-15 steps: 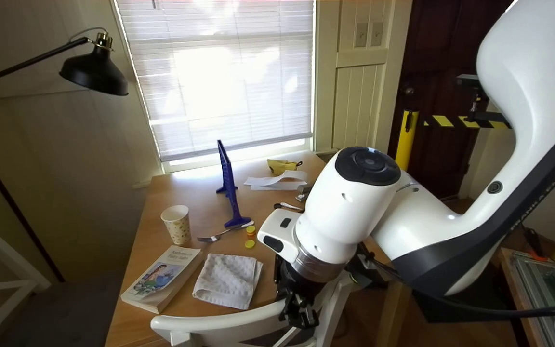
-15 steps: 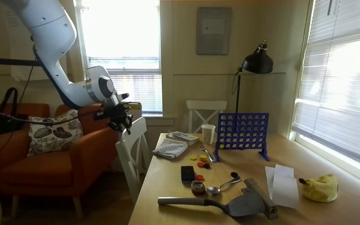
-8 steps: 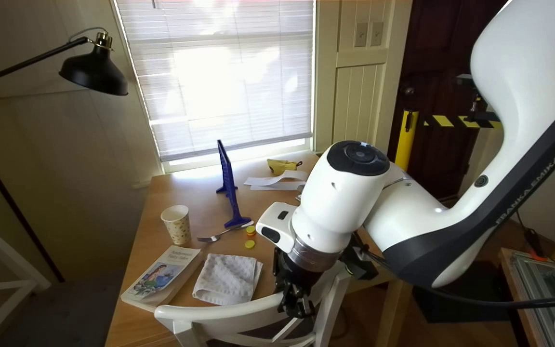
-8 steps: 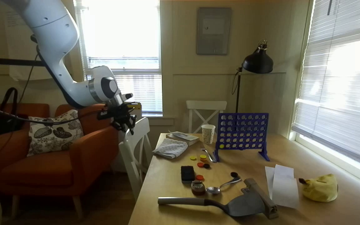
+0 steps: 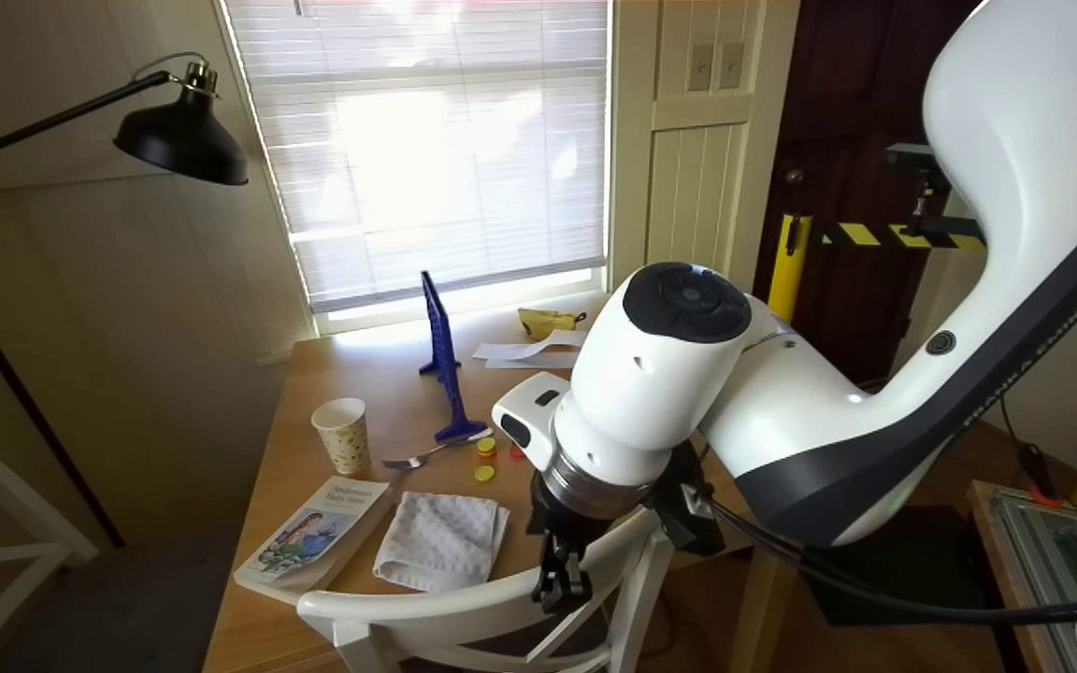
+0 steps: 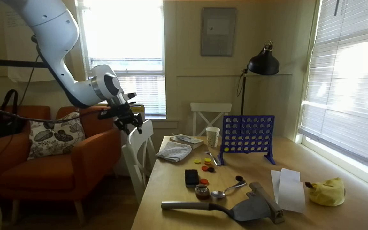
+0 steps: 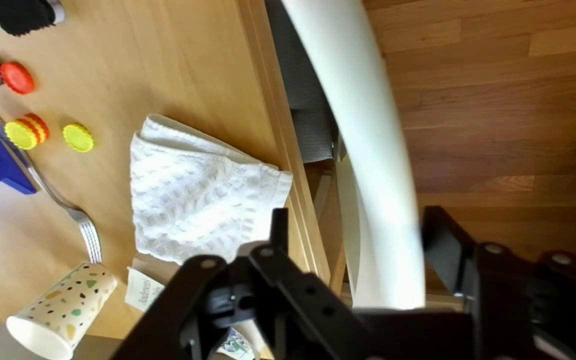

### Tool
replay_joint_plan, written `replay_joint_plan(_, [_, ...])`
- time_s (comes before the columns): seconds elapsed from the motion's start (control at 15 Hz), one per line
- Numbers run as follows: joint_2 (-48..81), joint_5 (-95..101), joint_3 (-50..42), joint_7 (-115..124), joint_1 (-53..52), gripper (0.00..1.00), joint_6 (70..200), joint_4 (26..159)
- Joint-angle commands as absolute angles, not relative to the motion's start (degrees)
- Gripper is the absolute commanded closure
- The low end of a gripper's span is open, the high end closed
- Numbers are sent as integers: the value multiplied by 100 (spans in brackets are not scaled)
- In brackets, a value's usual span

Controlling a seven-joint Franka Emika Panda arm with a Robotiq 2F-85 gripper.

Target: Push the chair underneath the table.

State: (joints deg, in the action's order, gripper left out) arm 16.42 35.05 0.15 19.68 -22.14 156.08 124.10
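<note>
Pincer (image 7: 356,217) is straddling the top rail (image 7: 380,175) of the white chair (image 5: 431,606), fingers (image 7: 445,250) spread, one to each side; contact is looking unclear. Chair is standing at the near edge of the surface (image 5: 380,374) in an exterior view, back just outside, dark seat (image 7: 300,100) showing between rail and edge in the wrist view. Towel (image 5: 442,542) and book (image 5: 314,537) are lying just beyond; cup (image 5: 342,435) is standing past the book.
</note>
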Motion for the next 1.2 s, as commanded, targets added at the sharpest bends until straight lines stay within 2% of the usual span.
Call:
replay_joint_plan(0.0, [1335,4026,47,2222,-2394,2,15190,12170])
replay_joint_plan(0.2, [803,3582,487,1843,-2218,0,14983,12232])
replay_joint_plan(0.53, [-483,1133,1187,778,-1880,0,14109,12649])
replay_joint_plan(1.13, [-3379,-346,968,1117,-1406,0,11569,13608])
